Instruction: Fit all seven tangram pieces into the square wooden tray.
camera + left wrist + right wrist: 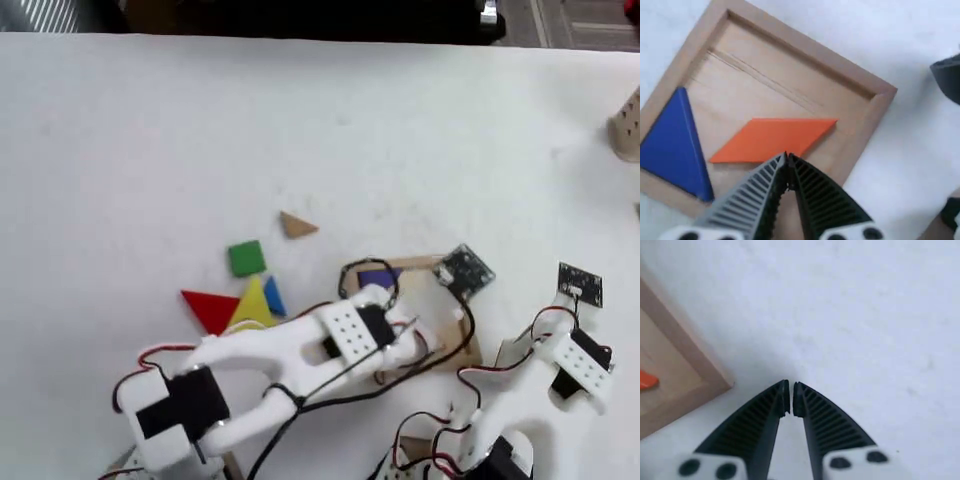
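White matte desk (300, 120). Square wooden tray (810, 54), pale ply with visible grain and a raised flat rim, sits lower centre-right of the high view (425, 264), mostly covered by the left arm and its cables. Inside the tray are two flat, smooth pieces. The blue triangle (672, 140) lies along one rim into a corner, and the orange parallelogram (772, 140) lies about mid-tray, one sharp tip just beside the blue edge. The rest of the tray floor is bare wood. The left gripper (787, 157) has black ribbed fingers pressed together with nothing between them. Its tips are over the long edge of the orange parallelogram; can't tell if they touch it. The right gripper (791, 390) has the same ribbed black fingers, closed to a hairline gap and holding nothing, over bare desk just off a tray corner (690, 352). Loose on the desk left of the tray in the high view: green square (246, 258), red triangle (208, 308), yellow triangle (253, 303) touching the red, and a small blue piece (274, 297) against the yellow. A tan wooden triangle (296, 225) sits apart, above them. A perforated wood-coloured object (628, 125) is at the right edge.
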Robot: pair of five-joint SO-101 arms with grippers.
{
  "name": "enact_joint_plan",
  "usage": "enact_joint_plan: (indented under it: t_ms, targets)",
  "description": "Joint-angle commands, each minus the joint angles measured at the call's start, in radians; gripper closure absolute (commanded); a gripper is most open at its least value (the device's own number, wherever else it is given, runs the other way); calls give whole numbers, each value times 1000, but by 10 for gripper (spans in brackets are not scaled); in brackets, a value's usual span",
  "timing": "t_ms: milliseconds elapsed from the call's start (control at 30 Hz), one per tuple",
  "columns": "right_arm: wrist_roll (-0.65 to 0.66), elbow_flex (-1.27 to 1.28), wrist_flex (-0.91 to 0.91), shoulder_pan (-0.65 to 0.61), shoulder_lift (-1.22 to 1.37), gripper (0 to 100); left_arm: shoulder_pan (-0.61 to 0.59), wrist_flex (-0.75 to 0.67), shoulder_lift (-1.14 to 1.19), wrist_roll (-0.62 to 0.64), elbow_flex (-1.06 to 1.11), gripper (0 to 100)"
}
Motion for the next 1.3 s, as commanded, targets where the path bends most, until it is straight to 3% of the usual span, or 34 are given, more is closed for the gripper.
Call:
enact_joint_plan:
  t_ms: [0,133,300,767,1067,1267]
  targets:
    - [-11,-9,-16,-4,-30,978,48,61,-25,9,-57,976]
    - [-11,-9,-16,-4,-28,978,48,100,-27,8,-58,976]
    - [-11,-8,-16,-4,-30,978,25,49,16,12,-66,976]
    - [-11,-8,-15,-4,-30,978,-27,209,260,9,-416,976]
    - [-11,-8,-16,-4,-30,978,-8,269,268,8,-434,976]
    - [-9,-8,-16,-4,-30,978,-64,224,274,9,-436,976]
